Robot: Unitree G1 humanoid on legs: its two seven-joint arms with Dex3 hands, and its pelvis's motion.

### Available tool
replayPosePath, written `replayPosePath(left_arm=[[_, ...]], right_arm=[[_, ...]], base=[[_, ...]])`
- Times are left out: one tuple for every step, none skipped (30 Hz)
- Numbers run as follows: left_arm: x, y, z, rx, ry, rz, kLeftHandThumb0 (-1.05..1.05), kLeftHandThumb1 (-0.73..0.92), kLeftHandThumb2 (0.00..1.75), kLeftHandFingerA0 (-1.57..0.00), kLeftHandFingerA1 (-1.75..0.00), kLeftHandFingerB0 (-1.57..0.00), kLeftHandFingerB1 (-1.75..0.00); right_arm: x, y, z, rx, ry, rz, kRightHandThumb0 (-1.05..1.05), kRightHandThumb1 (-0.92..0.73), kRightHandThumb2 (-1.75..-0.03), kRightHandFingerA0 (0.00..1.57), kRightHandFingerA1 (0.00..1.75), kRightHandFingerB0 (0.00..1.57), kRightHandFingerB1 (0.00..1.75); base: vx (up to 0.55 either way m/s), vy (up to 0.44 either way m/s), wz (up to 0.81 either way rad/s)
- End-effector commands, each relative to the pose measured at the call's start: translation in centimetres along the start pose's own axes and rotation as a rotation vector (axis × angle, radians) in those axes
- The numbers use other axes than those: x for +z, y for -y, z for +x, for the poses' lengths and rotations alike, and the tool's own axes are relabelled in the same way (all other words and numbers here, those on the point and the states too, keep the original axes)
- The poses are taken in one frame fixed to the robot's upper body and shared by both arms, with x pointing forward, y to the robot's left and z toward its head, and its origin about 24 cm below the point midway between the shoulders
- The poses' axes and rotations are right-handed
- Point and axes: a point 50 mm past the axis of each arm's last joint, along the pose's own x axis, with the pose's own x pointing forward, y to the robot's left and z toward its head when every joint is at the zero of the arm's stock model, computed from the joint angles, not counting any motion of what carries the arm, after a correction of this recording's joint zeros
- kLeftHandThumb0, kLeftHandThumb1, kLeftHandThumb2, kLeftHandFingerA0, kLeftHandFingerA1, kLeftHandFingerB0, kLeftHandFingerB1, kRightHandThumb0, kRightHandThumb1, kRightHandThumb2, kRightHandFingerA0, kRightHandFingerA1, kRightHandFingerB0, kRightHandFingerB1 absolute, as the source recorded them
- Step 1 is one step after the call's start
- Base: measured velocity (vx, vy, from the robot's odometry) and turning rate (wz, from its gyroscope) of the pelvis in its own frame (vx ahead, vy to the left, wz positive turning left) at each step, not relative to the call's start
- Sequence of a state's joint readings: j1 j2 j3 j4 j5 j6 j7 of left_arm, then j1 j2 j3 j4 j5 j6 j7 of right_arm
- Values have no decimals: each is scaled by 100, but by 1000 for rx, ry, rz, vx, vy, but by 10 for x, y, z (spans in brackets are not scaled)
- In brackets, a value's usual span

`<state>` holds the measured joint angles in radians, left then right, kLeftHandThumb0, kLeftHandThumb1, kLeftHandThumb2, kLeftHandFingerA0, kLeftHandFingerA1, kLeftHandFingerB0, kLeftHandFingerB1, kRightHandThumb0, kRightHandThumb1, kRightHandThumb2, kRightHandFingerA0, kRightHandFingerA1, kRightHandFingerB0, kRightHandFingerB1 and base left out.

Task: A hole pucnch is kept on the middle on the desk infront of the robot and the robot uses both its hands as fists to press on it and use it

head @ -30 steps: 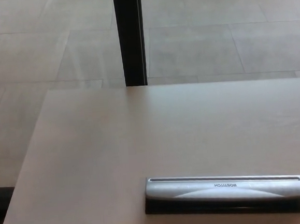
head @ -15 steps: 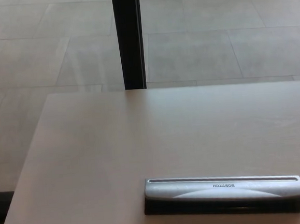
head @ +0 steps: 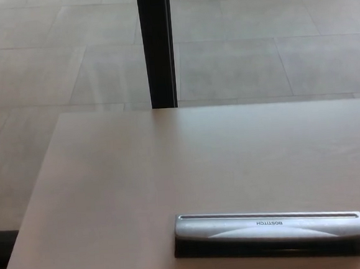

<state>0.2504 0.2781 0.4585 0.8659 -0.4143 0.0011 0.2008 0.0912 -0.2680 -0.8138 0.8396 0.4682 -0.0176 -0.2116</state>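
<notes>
A long silver hole punch (head: 271, 228) with a black base lies flat on the light wooden desk (head: 140, 187), near the front edge and right of the middle. Its lever arm is down and level, and dark lettering shows on its top. Neither of my hands shows in the head view.
The desk's far edge runs across the middle of the picture and its left edge slants down to the lower left. Beyond it is a tiled grey floor (head: 273, 46). A black upright post (head: 157, 46) stands just behind the far edge.
The whole picture has shifted a little, so the camera moved. The hole punch lies as before on the desk.
</notes>
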Motion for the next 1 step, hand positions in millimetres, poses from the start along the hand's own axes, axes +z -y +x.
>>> replayPosePath(left_arm=[[3,-2,-3,-175,-38,12,-51,49,68,-99,-77,-73,-67]], right_arm=[[-4,-5,-12,59,55,-131,-49,-58,-70,72,70,53,59]], base=[[0,0,0]])
